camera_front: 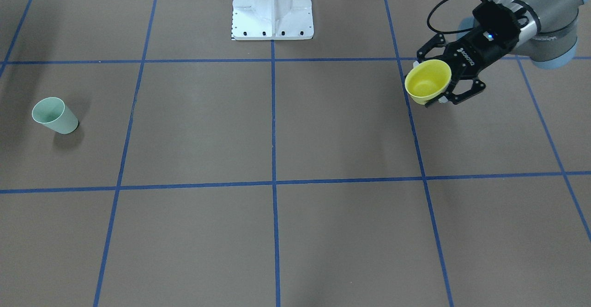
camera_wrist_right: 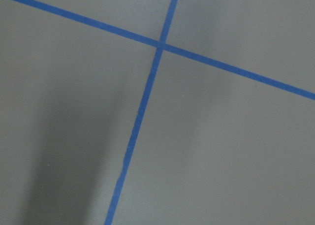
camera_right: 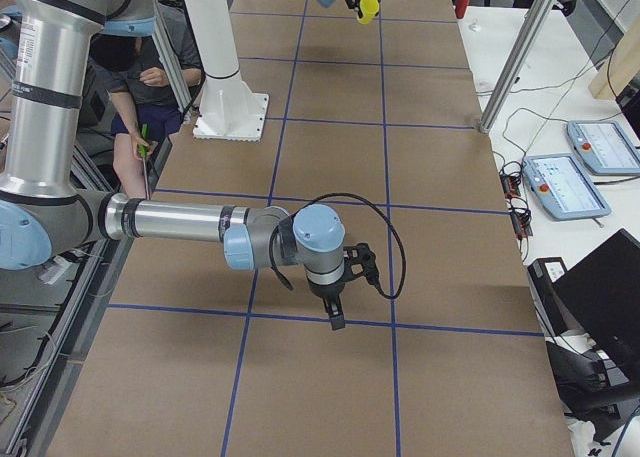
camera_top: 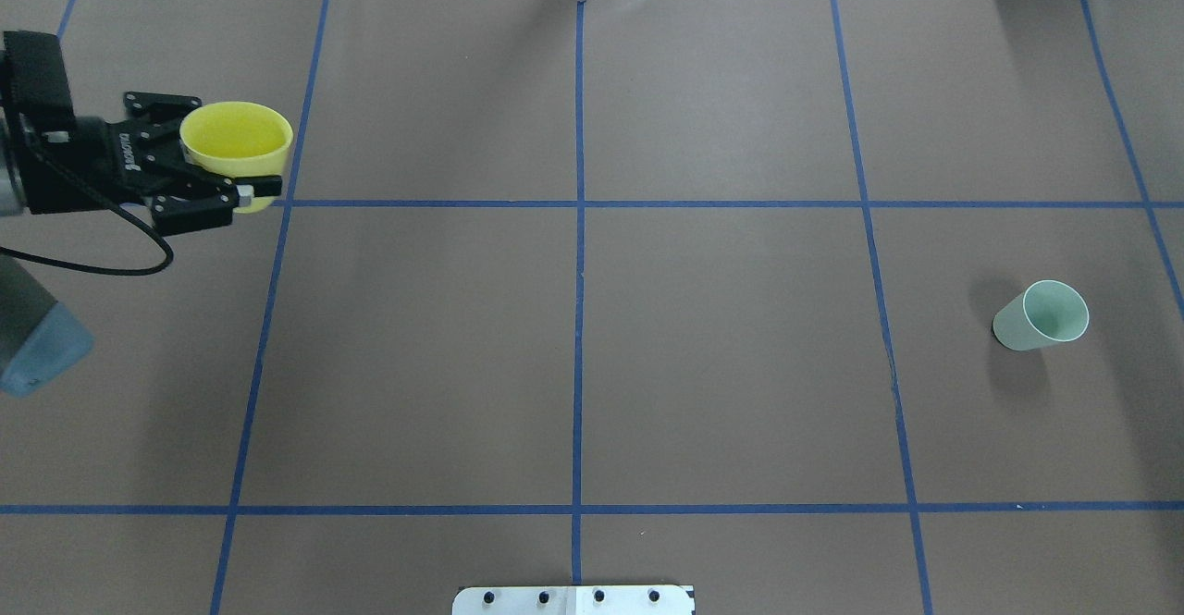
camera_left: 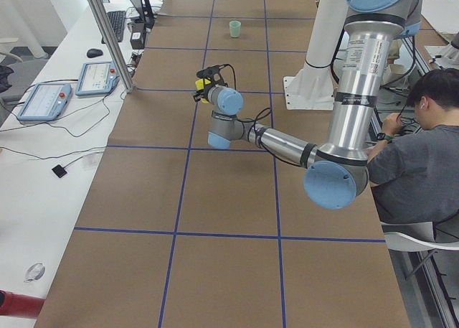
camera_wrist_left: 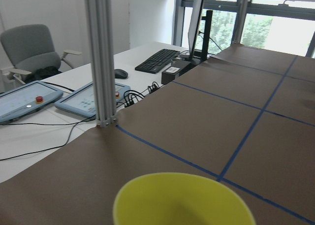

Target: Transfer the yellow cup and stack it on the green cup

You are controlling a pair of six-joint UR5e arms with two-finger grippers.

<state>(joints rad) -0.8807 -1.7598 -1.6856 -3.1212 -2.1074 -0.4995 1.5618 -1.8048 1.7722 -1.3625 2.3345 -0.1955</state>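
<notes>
The yellow cup [camera_front: 428, 81] is held upright above the table in my left gripper [camera_front: 430, 82], which is shut on its wall. It also shows in the overhead view [camera_top: 237, 139], at the far left with the left gripper [camera_top: 225, 149] around it, and its rim fills the bottom of the left wrist view [camera_wrist_left: 182, 200]. The green cup [camera_front: 55, 115] stands upright and alone on the brown table at the opposite end [camera_top: 1041, 315]. My right gripper [camera_right: 335, 315] shows only in the exterior right view, pointing down over the table. It is open.
The white robot base [camera_front: 272, 9] stands at the table's middle edge. Blue tape lines [camera_top: 579, 227] grid the brown surface. An aluminium post [camera_left: 107, 34] and control pendants [camera_left: 43, 98] sit beside the table's edge opposite the base. A seated operator [camera_left: 423, 127] is near the base.
</notes>
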